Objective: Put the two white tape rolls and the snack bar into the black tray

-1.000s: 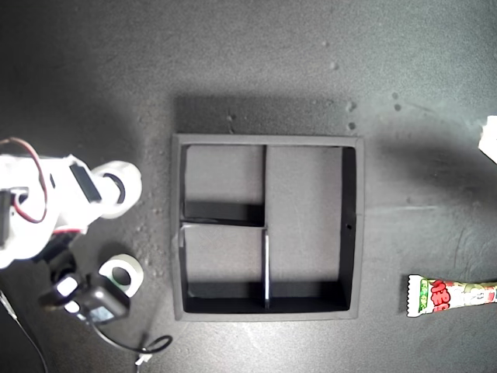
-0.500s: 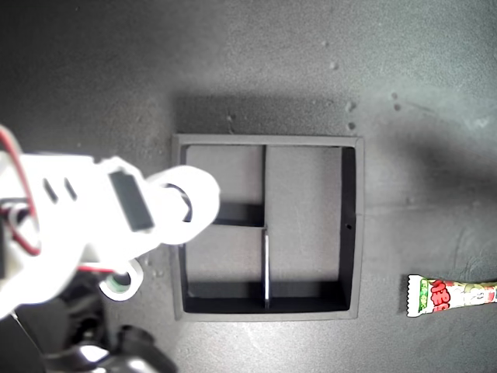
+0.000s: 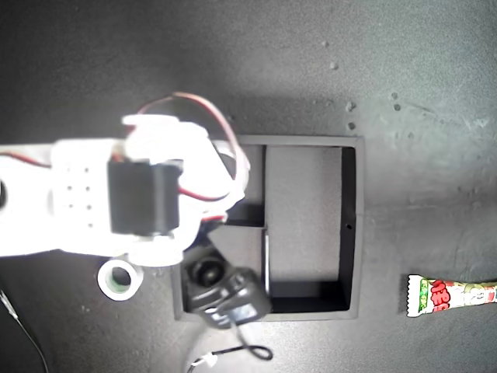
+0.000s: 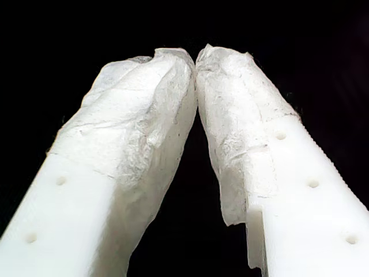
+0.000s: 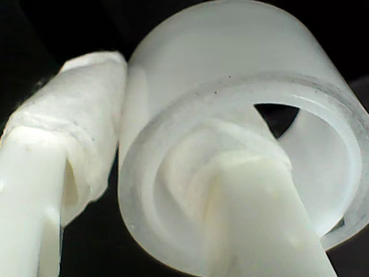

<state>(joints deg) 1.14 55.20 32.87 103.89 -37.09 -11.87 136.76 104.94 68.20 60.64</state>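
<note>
Red lettering on the snack bar (image 3: 452,296) wrapper, too small and cropped to read

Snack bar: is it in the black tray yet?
No, the snack bar lies on the table at the exterior view's lower right, outside the black tray.

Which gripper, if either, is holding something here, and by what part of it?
My second gripper holds a white tape roll by its wall, one finger through the hole, the other outside. My first gripper is shut on nothing.
</note>
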